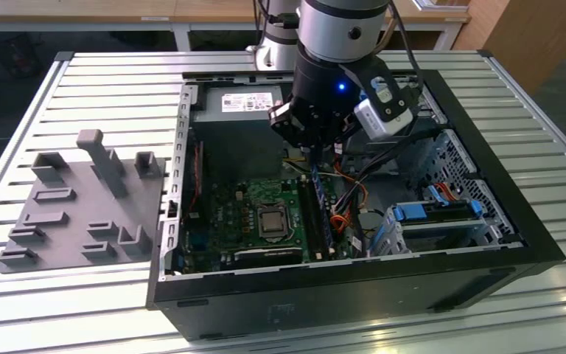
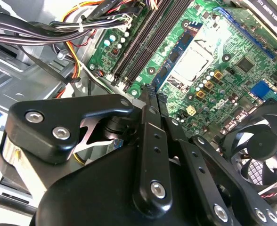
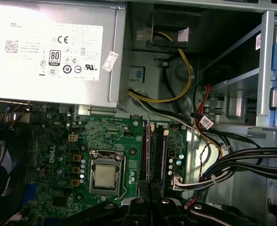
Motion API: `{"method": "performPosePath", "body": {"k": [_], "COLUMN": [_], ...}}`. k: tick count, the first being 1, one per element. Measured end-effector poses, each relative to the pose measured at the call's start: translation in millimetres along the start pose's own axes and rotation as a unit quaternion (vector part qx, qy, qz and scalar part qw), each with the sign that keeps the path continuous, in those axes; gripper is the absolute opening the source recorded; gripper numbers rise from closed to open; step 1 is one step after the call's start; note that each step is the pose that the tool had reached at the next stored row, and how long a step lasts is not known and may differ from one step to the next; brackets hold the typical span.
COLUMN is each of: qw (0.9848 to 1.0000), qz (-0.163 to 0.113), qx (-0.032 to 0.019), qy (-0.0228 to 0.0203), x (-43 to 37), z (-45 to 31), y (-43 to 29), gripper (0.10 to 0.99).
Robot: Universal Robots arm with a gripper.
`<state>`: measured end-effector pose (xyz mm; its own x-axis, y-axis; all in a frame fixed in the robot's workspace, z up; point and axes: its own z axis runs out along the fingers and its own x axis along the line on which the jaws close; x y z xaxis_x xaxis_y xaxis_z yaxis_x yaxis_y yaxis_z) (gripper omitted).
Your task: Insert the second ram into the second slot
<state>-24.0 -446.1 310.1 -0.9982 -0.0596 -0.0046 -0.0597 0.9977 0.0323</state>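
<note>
Clamping the second ram by its upper edge, with the fingers of the gripper drawn together on the thin blue board. Held on edge, lengthwise along the memory slots, just to the exterior view's right of the processor socket. Impossible to tell whether pressed home in a slot or resting just above one.

In the second wrist view, running as a blue strip away from the closed fingertips, parallel to the black slots.

Set on the green motherboard, low inside the open computer case. Bordered at the far end by the power supply with its white label. Flanked on the exterior view's right by a bundle of black cables and, nearer, by a drive bay with bright blue clips. Across the motherboard from a black cooling fan in the second wrist view.

Reached from above by the arm, hanging straight down into the case. Resting, case and all, on a slatted metal table. Kept well apart from a grey fixture plate lying on the exterior view's left.
</note>
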Motion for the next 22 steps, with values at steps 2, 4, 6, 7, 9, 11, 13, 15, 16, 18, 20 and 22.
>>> {"method": "performPosePath", "body": {"k": [2, 4, 6, 7, 9, 11, 13, 15, 16, 18, 20, 22], "qw": [1.0000, 1.0000, 1.0000, 1.0000, 1.0000, 1.0000, 1.0000, 1.0000, 1.0000, 1.0000, 1.0000, 1.0000], "qz": [0.000, 0.000, 0.000, 0.000, 0.000, 0.000, 0.000, 0.000, 0.000, 0.000, 0.000, 0.000], "qx": [0.0000, 0.0000, 0.0000, 0.0000, 0.0000, 0.0000, 0.0000, 0.0000, 0.0000, 0.0000, -0.0001, 0.0003], "qy": [0.0000, 0.0000, 0.0000, 0.0000, 0.0000, 0.0000, 0.0000, 0.0000, 0.0000, 0.0000, 0.0000, 0.0001], "x": [0.0, 0.0, 0.0, 0.0, 0.0, 0.0, 0.0, 0.0, 0.0, 0.0, 0.0, 0.0], "z": [0.4, 1.1, 1.8, 2.0, 2.4, 2.8, 3.2, 3.6, 3.8, 4.2, 5.0, 6.0], "y": [0.0, 0.0, 0.0, -0.1, -0.1, -0.1, -0.1, -0.1, -0.1, -0.1, -0.1, -0.2], "gripper": [0.129, 0.129, 0.129, 0.129, 0.129, 0.129, 0.129, 0.129, 0.129, 0.129, 0.129, 0.129]}}
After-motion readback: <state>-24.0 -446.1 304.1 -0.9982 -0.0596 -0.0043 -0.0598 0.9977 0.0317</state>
